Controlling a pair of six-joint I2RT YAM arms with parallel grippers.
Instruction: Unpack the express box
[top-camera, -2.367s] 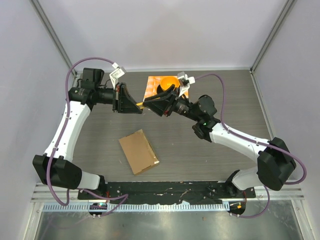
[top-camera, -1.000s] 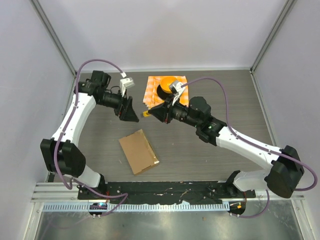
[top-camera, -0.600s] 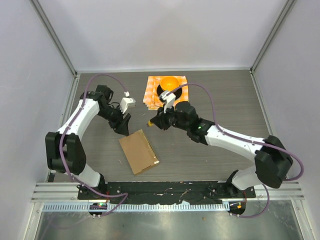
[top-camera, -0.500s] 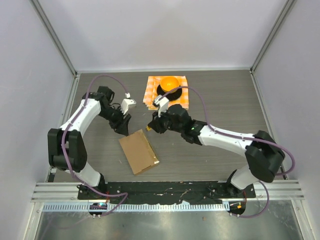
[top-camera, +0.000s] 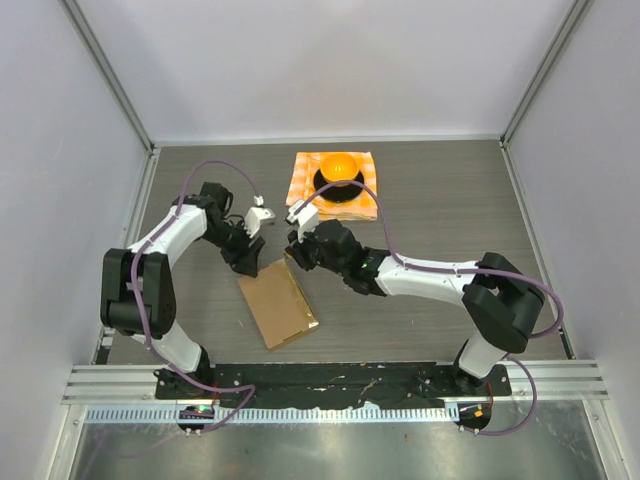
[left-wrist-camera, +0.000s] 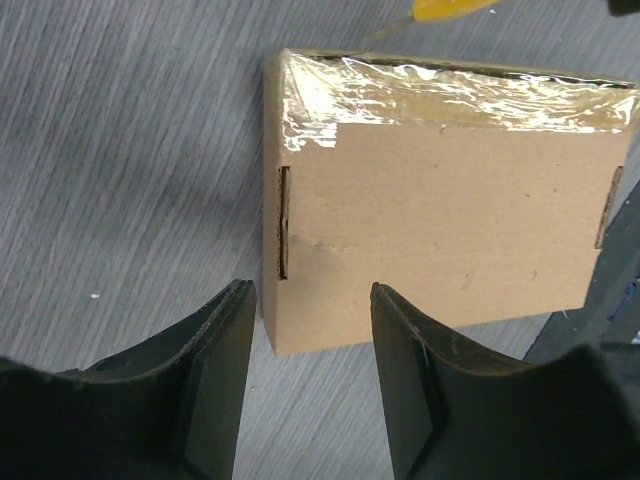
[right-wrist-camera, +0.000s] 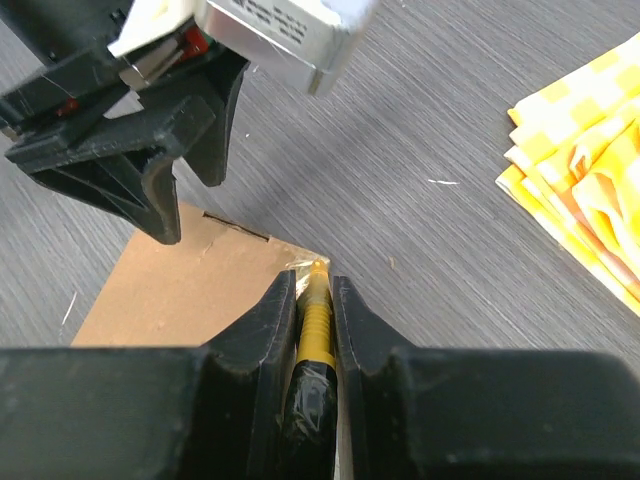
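The express box (top-camera: 278, 303) lies flat and closed on the table, a plain brown mailer with shiny clear tape (left-wrist-camera: 450, 95) along its right edge. My left gripper (top-camera: 248, 258) hovers over the box's far-left end, and its jaws stand apart with one corner of the box (left-wrist-camera: 440, 200) showing between them. The left gripper (left-wrist-camera: 312, 295) is open and holds nothing. My right gripper (top-camera: 300, 250) is shut on a yellow-tipped black cutter (right-wrist-camera: 317, 320). The cutter's tip hovers above the taped far corner of the box (right-wrist-camera: 170, 300), just ahead of the right gripper (right-wrist-camera: 313, 285).
An orange-checkered cloth (top-camera: 360, 200) lies at the back, with a black dish (top-camera: 338, 190) and an orange bowl (top-camera: 340, 165) on it. The cloth's folded edge (right-wrist-camera: 590, 200) shows to the right of my right gripper. Grey walls enclose the table (top-camera: 450, 220).
Both arms have come down and toward the box from higher up near the cloth. The left jaws have opened partway. The cutter's tip has come near the box's taped corner.
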